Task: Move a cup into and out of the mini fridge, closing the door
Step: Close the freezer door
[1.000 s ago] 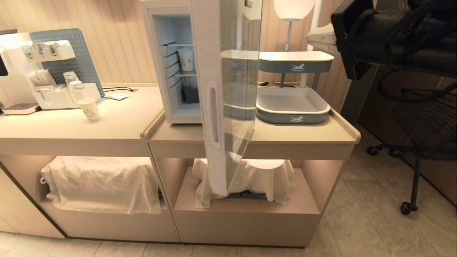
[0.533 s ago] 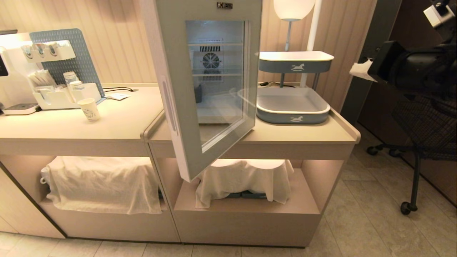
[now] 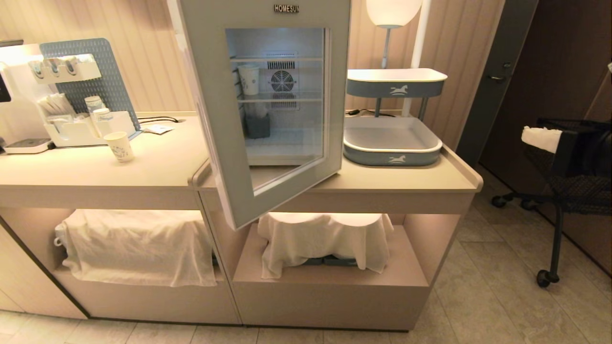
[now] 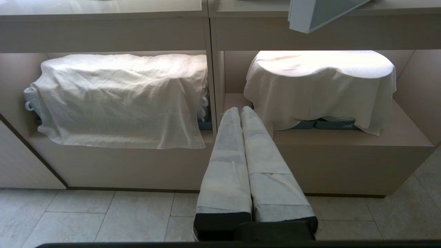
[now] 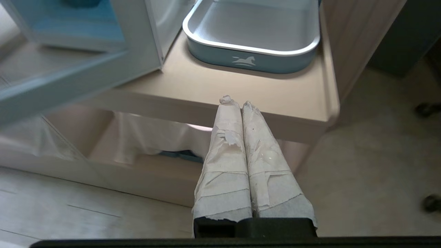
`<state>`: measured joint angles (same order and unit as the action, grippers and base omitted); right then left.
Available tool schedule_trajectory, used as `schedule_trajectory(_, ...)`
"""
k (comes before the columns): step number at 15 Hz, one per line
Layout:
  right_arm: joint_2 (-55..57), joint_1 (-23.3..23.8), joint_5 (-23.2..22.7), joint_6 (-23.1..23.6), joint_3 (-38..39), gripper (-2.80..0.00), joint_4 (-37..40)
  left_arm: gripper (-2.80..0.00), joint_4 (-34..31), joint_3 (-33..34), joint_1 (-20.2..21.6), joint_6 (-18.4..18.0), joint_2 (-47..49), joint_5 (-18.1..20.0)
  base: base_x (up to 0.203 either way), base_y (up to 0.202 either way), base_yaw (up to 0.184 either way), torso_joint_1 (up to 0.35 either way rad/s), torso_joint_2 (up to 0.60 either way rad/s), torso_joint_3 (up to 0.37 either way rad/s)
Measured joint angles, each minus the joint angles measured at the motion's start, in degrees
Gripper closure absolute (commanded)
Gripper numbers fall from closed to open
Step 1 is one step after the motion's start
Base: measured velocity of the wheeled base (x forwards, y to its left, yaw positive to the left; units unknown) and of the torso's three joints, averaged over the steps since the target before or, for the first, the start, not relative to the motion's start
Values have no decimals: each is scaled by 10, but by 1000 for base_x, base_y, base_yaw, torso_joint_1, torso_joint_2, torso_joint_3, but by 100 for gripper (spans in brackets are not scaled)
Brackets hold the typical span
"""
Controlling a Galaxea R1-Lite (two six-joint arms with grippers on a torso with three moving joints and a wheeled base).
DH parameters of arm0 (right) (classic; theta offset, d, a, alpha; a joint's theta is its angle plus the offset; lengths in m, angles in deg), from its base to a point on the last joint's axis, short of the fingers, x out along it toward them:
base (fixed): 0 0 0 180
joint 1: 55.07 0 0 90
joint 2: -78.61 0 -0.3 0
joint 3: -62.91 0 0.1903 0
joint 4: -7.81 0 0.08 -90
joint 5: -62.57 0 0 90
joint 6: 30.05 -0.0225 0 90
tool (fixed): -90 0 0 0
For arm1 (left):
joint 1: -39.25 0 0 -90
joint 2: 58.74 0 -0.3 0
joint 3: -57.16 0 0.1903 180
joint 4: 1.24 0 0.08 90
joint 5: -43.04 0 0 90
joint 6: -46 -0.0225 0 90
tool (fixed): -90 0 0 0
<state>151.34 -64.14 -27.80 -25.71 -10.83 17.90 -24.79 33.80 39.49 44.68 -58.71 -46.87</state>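
Cup (image 3: 249, 79) shelved inside mini fridge (image 3: 282, 91), door (image 3: 267, 102) ajar, well apart from both empty, closed jaws.

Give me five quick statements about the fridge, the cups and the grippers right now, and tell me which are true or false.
1. The door of the mini fridge is fully shut. False: it stands partly open.
2. A cup sits on a shelf inside the fridge. True.
3. The right gripper holds a cup. False: its jaws are shut on nothing.
4. Another paper cup stands on the counter, left of the fridge. True.
5. The left gripper is shut, low before the covered lower shelves. True.
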Motion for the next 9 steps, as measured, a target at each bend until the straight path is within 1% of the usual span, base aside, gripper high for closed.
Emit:
schedule_trajectory(2,-43,7,-8,53,62,0,-8,0,0,0,0,0,0,0,0,0,0,0,0,0)
schedule_trajectory(3,-67,11,-14,70,91,0,-7,0,0,0,0,0,0,0,0,0,0,0,0,0)
schedule_trajectory(5,-122,22,-24,89,147,0,1,0,0,0,0,0,0,0,0,0,0,0,0,0)
schedule_trajectory(9,-271,61,-28,109,222,0,85,0,0,0,0,0,0,0,0,0,0,0,0,0)
